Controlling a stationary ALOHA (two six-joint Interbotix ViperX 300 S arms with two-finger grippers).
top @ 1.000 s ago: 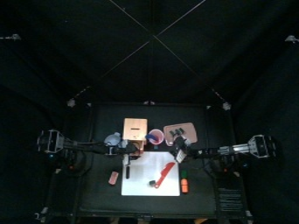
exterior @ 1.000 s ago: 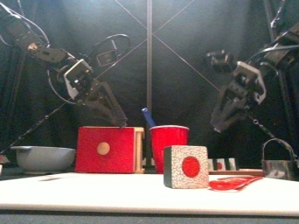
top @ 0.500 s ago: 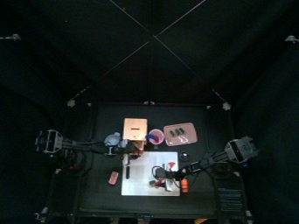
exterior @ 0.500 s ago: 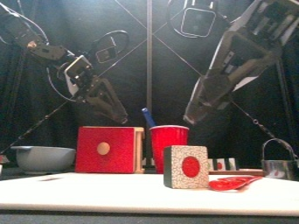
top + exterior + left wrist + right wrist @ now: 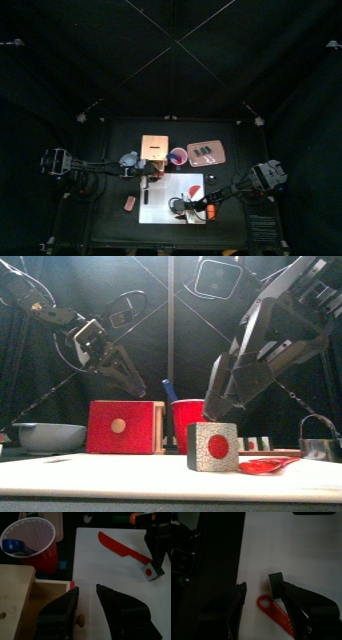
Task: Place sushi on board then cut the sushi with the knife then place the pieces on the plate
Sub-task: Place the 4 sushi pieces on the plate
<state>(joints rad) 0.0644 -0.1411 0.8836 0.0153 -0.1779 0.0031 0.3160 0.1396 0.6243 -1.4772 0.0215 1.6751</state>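
- Sushi piece: one block, with a speckled face and a red centre. It stands upright on the white cutting board, directly below the right gripper.
- Right gripper: the jaws are spread apart and point down at the piece. In the right wrist view the piece sits between the two jaws, closer to one of them. Whether that jaw touches it cannot be told.
- Red knife: it lies flat on the board, just beside the right gripper's tips, with its handle end nearest the piece.
- Left gripper: the jaws are apart and hold nothing. It is raised over the board's edge, next to the wooden box.
- Wooden box: it has a red drawer front and sits below and just beside the left gripper.
- Red cup: it stands behind the sushi piece, between the two grippers in the front view. A blue knife stands in it.
- Pink tray: it lies behind the right gripper, well apart from it, with dark pieces on it.
- Blue-grey bowl: it sits on the left gripper's outer side, beside the box.
- Metal cutter: it sits on the right gripper's outer side, apart from it.
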